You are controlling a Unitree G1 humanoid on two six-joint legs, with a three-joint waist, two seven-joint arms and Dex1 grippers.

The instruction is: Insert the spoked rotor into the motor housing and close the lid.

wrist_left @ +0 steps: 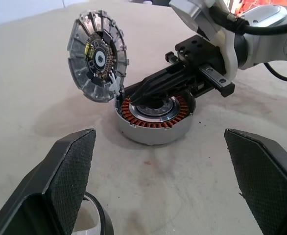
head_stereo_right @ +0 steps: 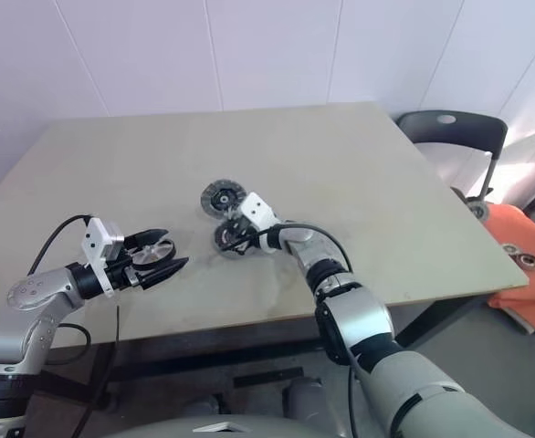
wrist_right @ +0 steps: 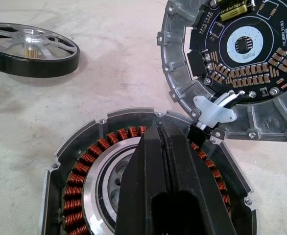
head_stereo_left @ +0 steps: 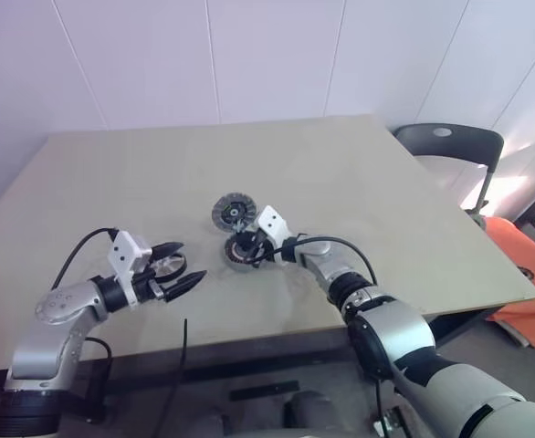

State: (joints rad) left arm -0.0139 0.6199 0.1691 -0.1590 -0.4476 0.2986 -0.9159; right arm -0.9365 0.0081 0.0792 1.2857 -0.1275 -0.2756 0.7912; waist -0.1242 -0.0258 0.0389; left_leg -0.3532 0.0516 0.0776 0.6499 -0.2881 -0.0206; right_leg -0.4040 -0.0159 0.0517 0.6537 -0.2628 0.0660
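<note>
1. Motor housing seated flat on the table, near centre; ring of copper windings exposed around a silver core, no rotor inside.
2. Right gripper over the housing, fingers pressed together with nothing between them, tips reaching across the windings toward the core; contact with the core not determinable.
3. Lid tilted up on edge at roughly 11 o'clock from the housing in the head views, circuit-board face showing, lower rim touching the housing rim, short white wires running between the two.
4. Spoked rotor lying flat on the table at about 9 o'clock from the housing in the head views, apart from it, with a dark band round its rim and a silvery hub.
5. Left gripper level above the table, fingers spread wide, held above the rotor without pinching it; rotor visible between the two fingers in the head views.
6. Open table surface on all sides of the group: broad bare area toward 12 and 3 o'clock, narrower strip toward the near edge at 6 o'clock.
7. Dark chair beyond the table's far right corner; orange item on the floor past the right edge.
</note>
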